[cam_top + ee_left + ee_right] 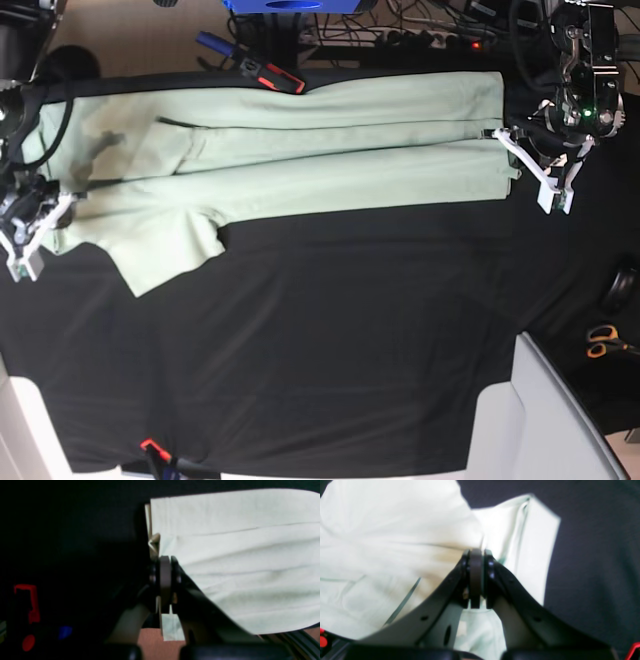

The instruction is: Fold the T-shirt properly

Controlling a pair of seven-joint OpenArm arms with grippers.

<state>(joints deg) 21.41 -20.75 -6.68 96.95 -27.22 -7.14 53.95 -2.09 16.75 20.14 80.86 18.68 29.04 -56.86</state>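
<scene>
The T-shirt [300,155] lies stretched across the far side of the black-clothed desk [330,350], already folded lengthwise — left gripper [165,562] and right gripper [476,555] jaws each pinching an end — with crosswise folds apparently left.

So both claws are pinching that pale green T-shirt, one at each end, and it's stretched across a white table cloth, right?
Nearly. The left claw and right claw do pinch the T-shirt at opposite ends, but the table cloth is black, not white, as the base view shows.
</scene>
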